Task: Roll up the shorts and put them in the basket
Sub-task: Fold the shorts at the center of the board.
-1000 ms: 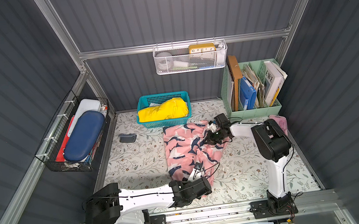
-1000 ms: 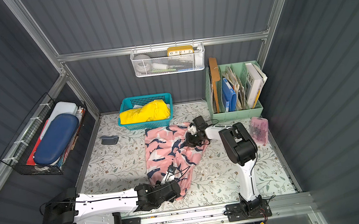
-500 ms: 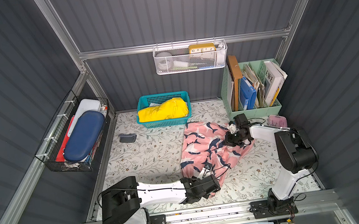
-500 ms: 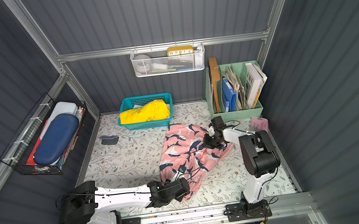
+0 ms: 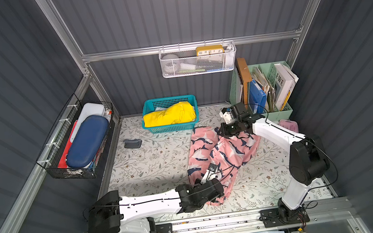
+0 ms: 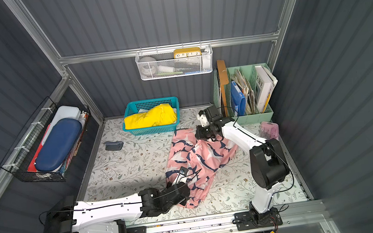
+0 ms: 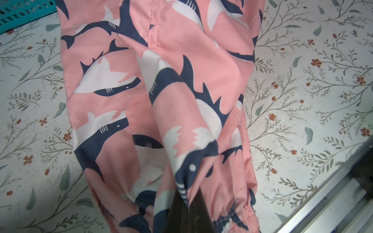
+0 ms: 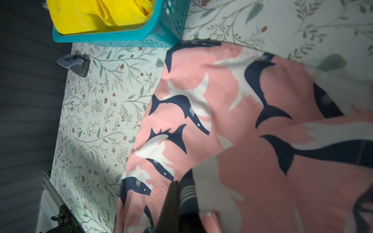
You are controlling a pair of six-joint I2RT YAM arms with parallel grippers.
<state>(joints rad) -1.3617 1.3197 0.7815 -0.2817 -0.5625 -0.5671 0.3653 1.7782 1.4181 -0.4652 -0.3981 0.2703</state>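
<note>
Pink shorts [image 5: 218, 154] long axis near-to-far; left gripper [image 7: 188, 203] clamped on near end, right gripper [image 8: 177, 201] clamped on far end.

Bare mat [image 5: 152, 164] flanks the shorts [image 5: 220, 151]; teal basket [image 5: 170, 128] stands just behind

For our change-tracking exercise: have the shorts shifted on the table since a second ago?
Yes. The shorts have slid away from the teal basket toward the green file rack.
</note>
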